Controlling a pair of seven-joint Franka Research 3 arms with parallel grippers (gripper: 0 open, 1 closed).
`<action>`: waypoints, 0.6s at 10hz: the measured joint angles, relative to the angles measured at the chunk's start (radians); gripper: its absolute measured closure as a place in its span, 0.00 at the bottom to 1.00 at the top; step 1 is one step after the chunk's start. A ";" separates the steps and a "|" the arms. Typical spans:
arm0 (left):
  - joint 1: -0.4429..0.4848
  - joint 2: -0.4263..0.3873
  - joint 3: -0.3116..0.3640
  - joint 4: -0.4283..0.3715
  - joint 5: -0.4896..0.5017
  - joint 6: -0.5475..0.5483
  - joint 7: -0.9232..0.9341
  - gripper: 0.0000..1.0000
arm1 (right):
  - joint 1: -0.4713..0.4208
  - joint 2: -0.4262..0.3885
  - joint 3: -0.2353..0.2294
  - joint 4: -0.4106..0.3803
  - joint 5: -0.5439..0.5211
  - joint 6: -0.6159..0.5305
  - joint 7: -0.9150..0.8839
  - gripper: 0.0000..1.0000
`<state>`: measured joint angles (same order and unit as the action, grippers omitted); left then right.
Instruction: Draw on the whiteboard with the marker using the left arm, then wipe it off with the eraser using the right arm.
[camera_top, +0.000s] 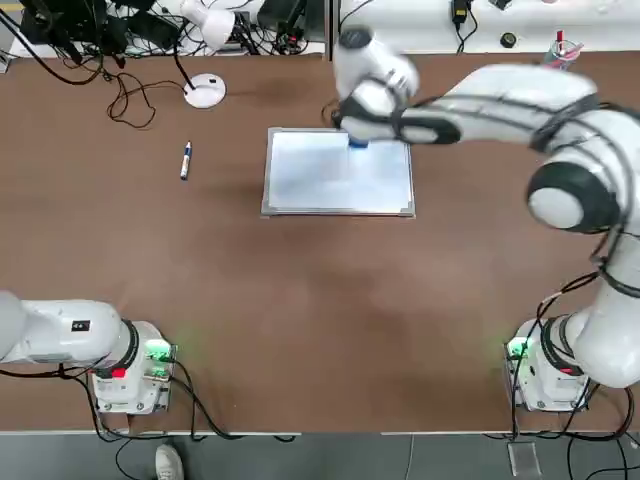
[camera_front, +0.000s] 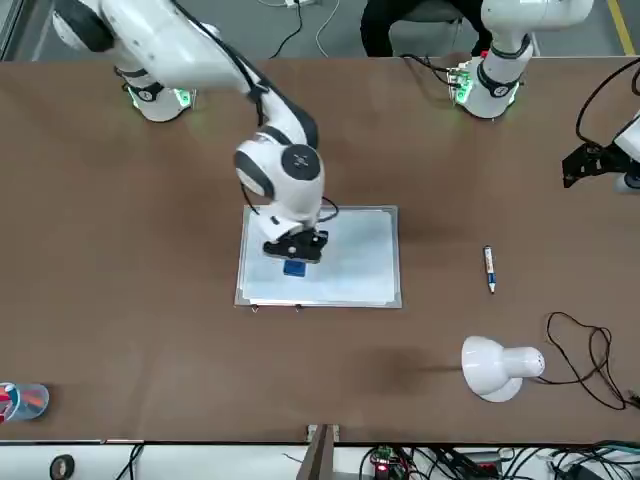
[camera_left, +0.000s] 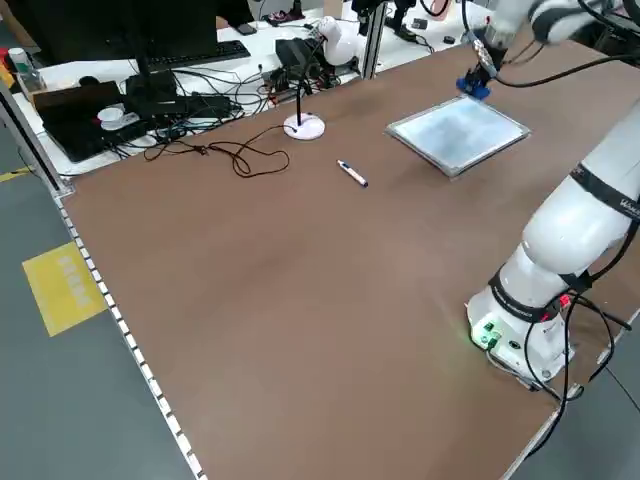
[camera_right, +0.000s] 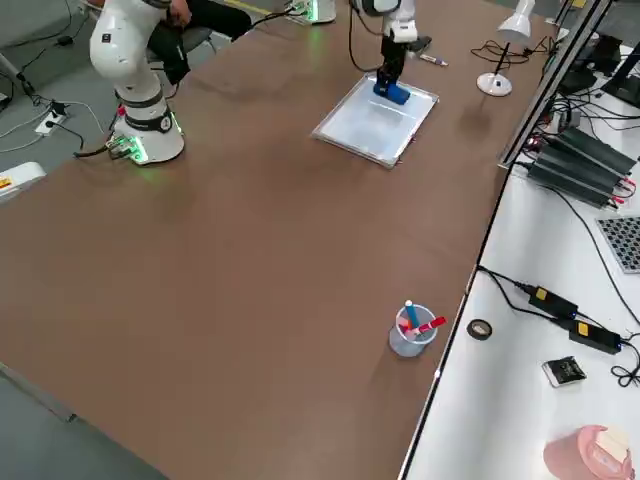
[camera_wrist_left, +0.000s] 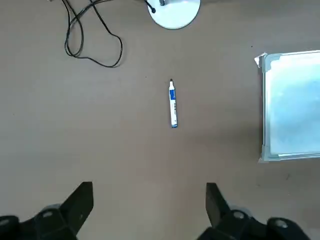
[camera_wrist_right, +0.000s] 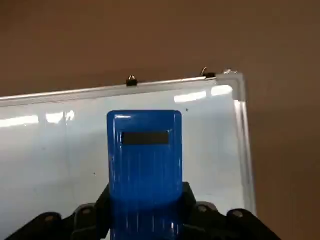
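The whiteboard (camera_top: 340, 185) lies flat in the middle of the table, its surface showing faint smears. My right gripper (camera_front: 295, 250) is shut on the blue eraser (camera_front: 294, 267), which is held up above the whiteboard (camera_wrist_right: 50, 150) near the edge farthest from my bases. In the right wrist view the eraser (camera_wrist_right: 145, 155) stands between the black fingers. The marker (camera_top: 186, 160) lies on the bare table to the left of the board. My left gripper (camera_wrist_left: 150, 200) hangs open high above the table, with the marker (camera_wrist_left: 173, 105) well ahead of it. The left arm stays back by its base (camera_top: 125, 365).
A white desk lamp (camera_top: 205, 90) and a looped black cable (camera_top: 130, 100) sit at the far left of the table. A clear cup with red items (camera_right: 412, 330) stands at the table's far right corner. Cables and devices crowd the bench beyond the far edge.
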<state>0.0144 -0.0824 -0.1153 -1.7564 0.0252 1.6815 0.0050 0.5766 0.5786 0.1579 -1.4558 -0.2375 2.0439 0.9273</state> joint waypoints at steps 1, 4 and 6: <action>0.000 0.000 0.000 0.000 0.000 0.000 0.000 0.00 | -0.027 -0.056 0.004 -0.024 0.011 -0.025 -0.047 0.44; 0.000 0.000 0.000 0.000 0.000 0.000 0.000 0.00 | -0.111 -0.177 0.005 -0.153 0.016 -0.030 -0.189 0.44; 0.000 0.000 0.000 0.000 0.000 0.000 0.000 0.00 | -0.194 -0.219 0.002 -0.247 -0.004 0.004 -0.310 0.44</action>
<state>0.0145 -0.0824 -0.1152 -1.7566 0.0252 1.6815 0.0050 0.3827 0.3601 0.1601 -1.7025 -0.2412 2.0478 0.6178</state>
